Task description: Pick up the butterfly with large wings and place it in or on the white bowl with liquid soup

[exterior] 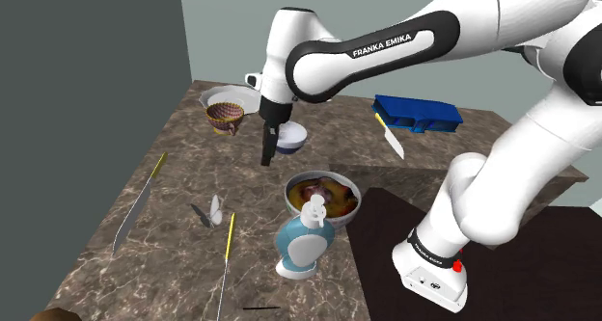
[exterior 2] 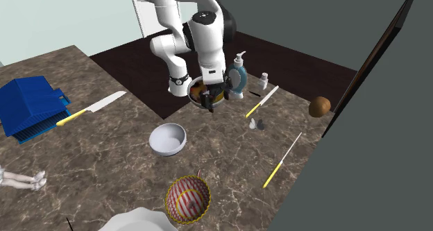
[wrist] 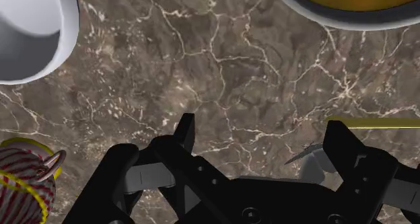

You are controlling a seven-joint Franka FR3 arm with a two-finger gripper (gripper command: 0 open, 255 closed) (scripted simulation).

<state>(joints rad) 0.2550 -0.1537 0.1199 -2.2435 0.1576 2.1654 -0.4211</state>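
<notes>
The butterfly [exterior: 214, 211] is small and pale grey, with its wings raised, and it stands on the marble table [exterior: 174, 261] between two yellow-handled knives. Just past it towards the stand is the soup bowl [exterior: 322, 196], white with yellow-brown soup. My gripper [exterior: 268, 153] hangs open above the table, between an empty white bowl [exterior: 289, 138] and the soup bowl, with nothing in it. In the wrist view the butterfly [wrist: 308, 155] shows beside the right finger [wrist: 340, 145], and the soup bowl [wrist: 350, 4] lies ahead. The second exterior view has the butterfly [exterior 2: 258, 123] right of the gripper [exterior 2: 211, 102].
A blue and white soap dispenser [exterior: 306, 240] stands next to the soup bowl. Long knives [exterior: 140, 201] [exterior: 228, 256] flank the butterfly and a third knife [exterior: 390, 136] lies near a blue rack [exterior: 417, 113]. A striped basket [exterior: 225, 116] and a white dish [exterior: 232, 97] sit at the back.
</notes>
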